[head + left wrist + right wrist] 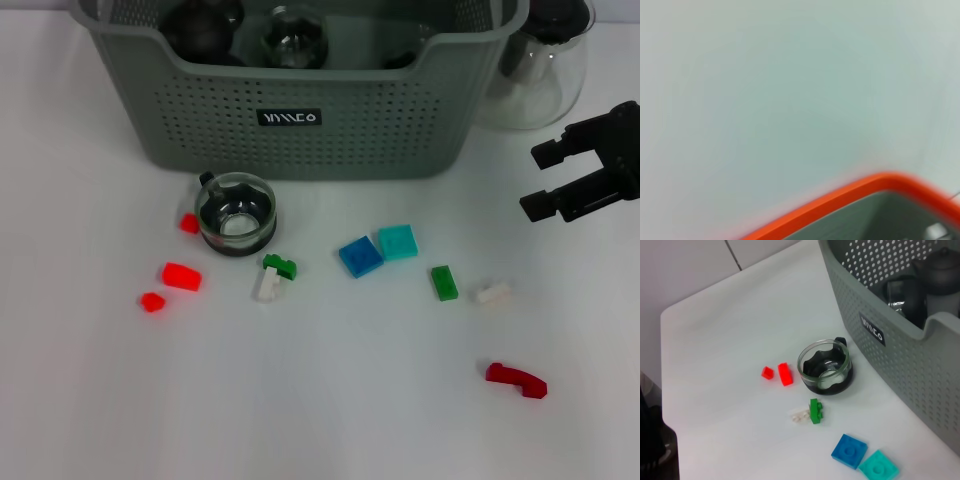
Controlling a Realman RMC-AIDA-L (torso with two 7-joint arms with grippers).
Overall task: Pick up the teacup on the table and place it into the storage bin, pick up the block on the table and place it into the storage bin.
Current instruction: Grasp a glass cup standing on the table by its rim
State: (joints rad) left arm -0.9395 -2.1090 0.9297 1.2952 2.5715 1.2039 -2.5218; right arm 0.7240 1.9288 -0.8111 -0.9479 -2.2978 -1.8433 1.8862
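The teacup (237, 213), clear glass with a dark inner ring and a small black handle, stands upright on the white table just in front of the storage bin (300, 120). It also shows in the right wrist view as the teacup (826, 367), beside the storage bin (900, 340). Several small blocks lie around it: a blue block (359, 256), a teal block (398, 241), a green block (444, 282) and a red block (181, 275). My right gripper (548, 180) hovers open at the table's right side, holding nothing, far from the cup. My left gripper is out of view.
A clear glass jug (540, 70) stands right of the bin. A dark teapot (940, 270) and glassware sit inside the bin. A green-and-white block pair (273, 278), a white block (492, 292) and a curved red piece (516, 380) lie on the table. The left wrist view shows only an orange rim (840, 200).
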